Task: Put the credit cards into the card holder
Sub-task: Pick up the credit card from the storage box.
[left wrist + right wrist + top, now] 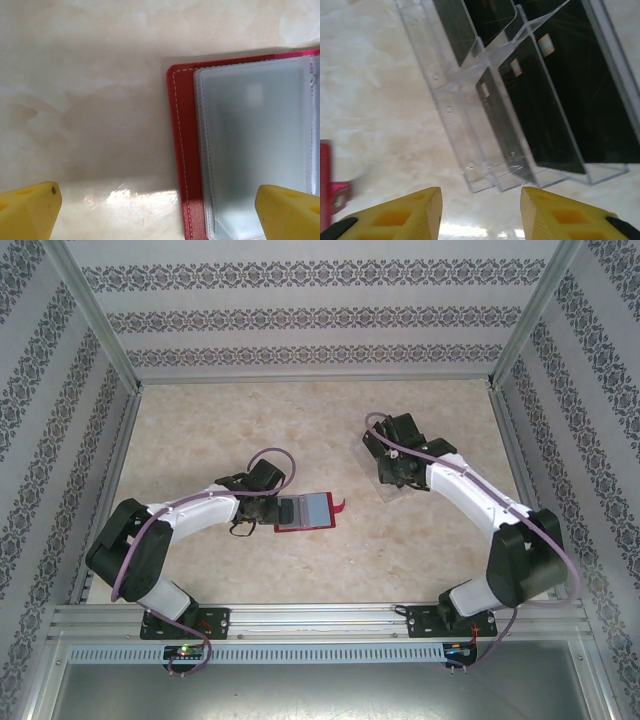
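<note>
Card holder [240, 150]: lies open on the desk [90, 100], pale pockets up, red edge on the left; mid-desk.
Left tool [157, 195]: released, spread wide, grasping nothing; one finger over bare desk, the other over a pocket page.
Credit cards [555, 100]: black, leaning in the tiers of a clear rack [455, 100], well apart from the holder.
Right tool [481, 195]: part open, nothing betw. its fingers; hovers just short of the rack's low front.
Step, as we judge it: right tool fetches one card.
Doing it well: we'd line up w/ a single card's exposed top edge, pinch across its thin faces, lift along the slot.
Risk: the rack looks light and may slide or tip; two cards may come up together.
</note>
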